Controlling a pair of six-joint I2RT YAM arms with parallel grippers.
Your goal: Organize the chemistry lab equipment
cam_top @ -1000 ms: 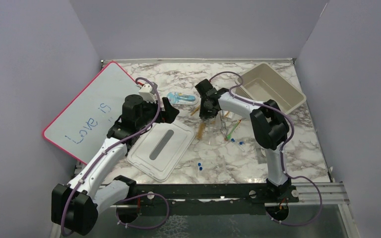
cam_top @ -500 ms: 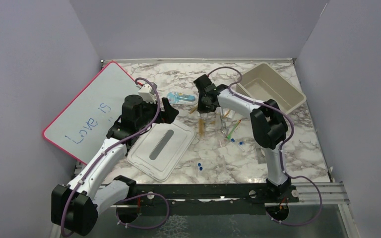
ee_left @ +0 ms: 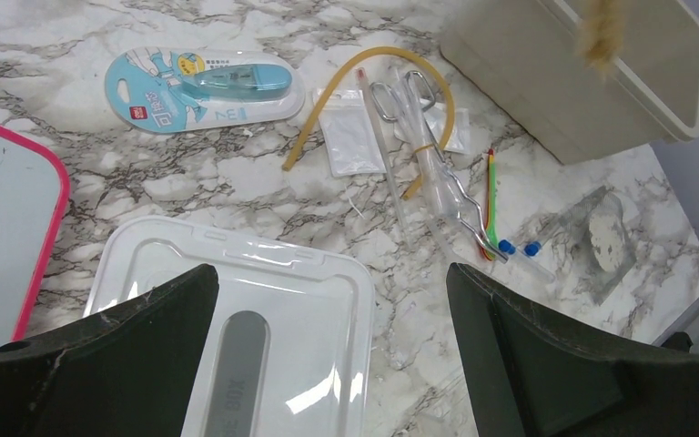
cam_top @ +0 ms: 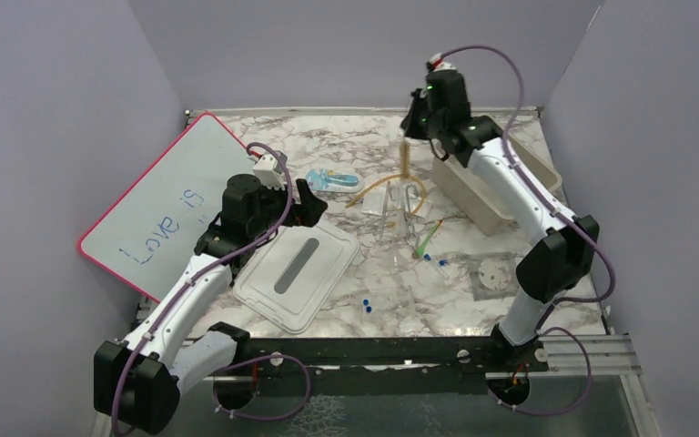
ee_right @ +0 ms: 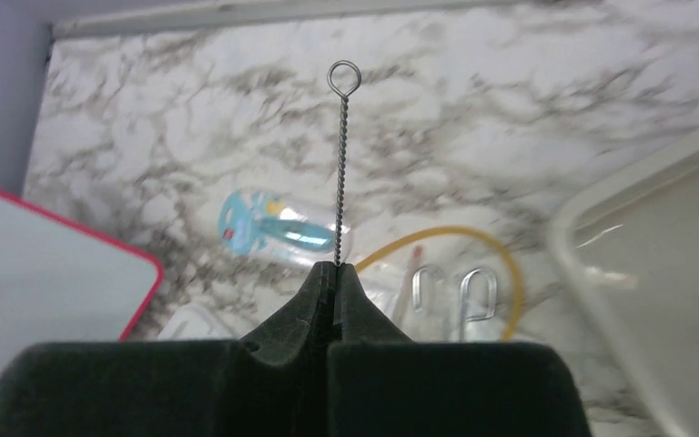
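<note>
My right gripper (cam_top: 413, 123) is raised near the beige bin's (cam_top: 532, 155) left end. It is shut (ee_right: 335, 269) on the twisted wire handle of a test-tube brush (ee_right: 340, 164). The tan bristles (cam_top: 406, 157) hang below it. On the marble lie the amber tubing (cam_top: 391, 187), the metal forceps (ee_left: 419, 127), the green stick (ee_left: 491, 196) and clear packets (ee_left: 350, 137). My left gripper (cam_top: 314, 202) is open and empty (ee_left: 332, 355) above the clear lid's edge, left of the pile.
A clear plastic lid (cam_top: 296, 264) lies front left. A whiteboard with a pink rim (cam_top: 159, 205) leans at the left. A blue correction-tape pack (cam_top: 335, 179) lies behind the lid. Blue-capped vials (cam_top: 366, 305) and a round disc in a clear packet (cam_top: 491, 273) lie in front.
My right arm has lifted from the pile and swung up and back to the right toward the bin, carrying the brush. The left arm has not moved.
</note>
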